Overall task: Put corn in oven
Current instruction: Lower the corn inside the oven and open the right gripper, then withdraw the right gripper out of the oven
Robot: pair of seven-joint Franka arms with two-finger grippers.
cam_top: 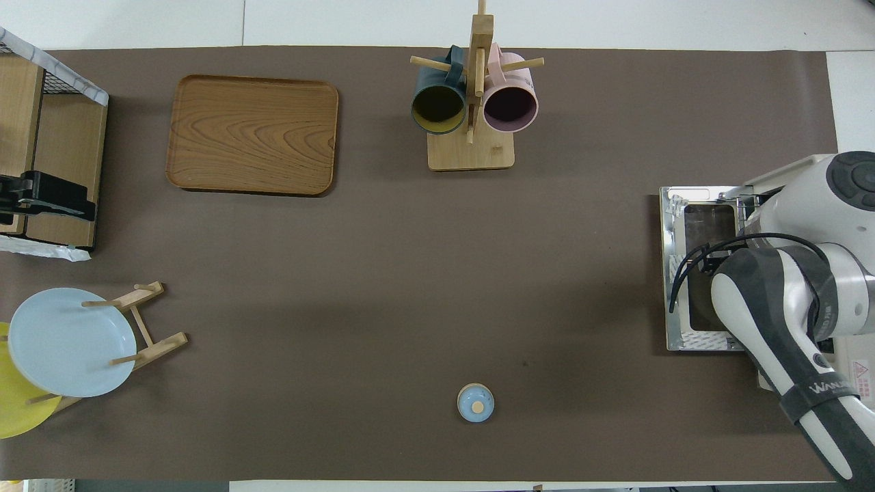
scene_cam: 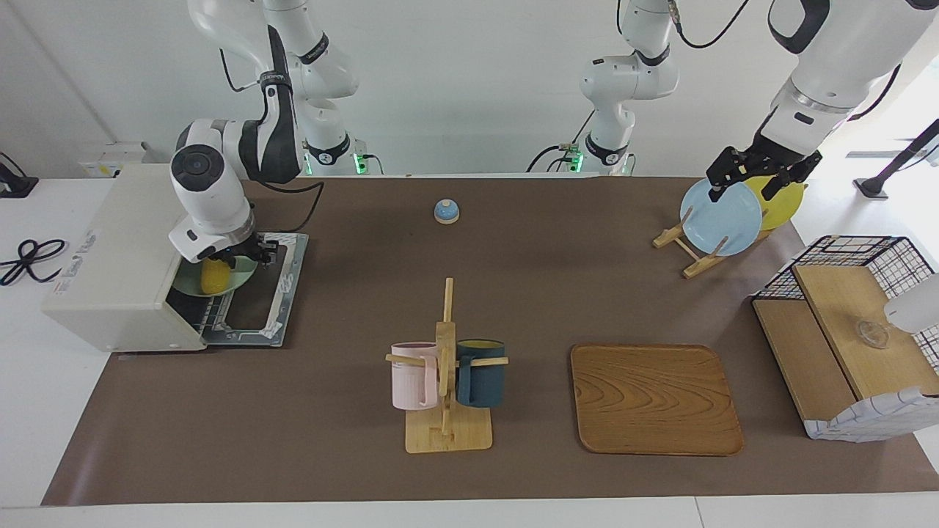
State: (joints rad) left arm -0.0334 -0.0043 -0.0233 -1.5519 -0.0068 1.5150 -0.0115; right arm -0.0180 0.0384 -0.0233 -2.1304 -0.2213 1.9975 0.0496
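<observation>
The cream-white oven [scene_cam: 110,249] stands at the right arm's end of the table with its door [scene_cam: 257,293] dropped open flat. In its mouth, the yellow corn [scene_cam: 214,277] lies on a pale green plate [scene_cam: 238,277] that rests on the wire rack. My right gripper [scene_cam: 236,257] hovers just above the corn at the opening. From overhead only the open door [cam_top: 673,273] shows, because the right arm covers the corn and the gripper. Up by the wire-and-wood shelf at the other end, my left gripper [scene_cam: 755,176] waits open and holds nothing.
A wooden rack holds a blue plate [scene_cam: 722,216] and a yellow plate [scene_cam: 785,198]. A wire-and-wood shelf [scene_cam: 843,323] stands at the left arm's end. A wooden tray [scene_cam: 653,400], a mug tree [scene_cam: 444,367] with two mugs and a small blue bell [scene_cam: 446,211] stand mid-table.
</observation>
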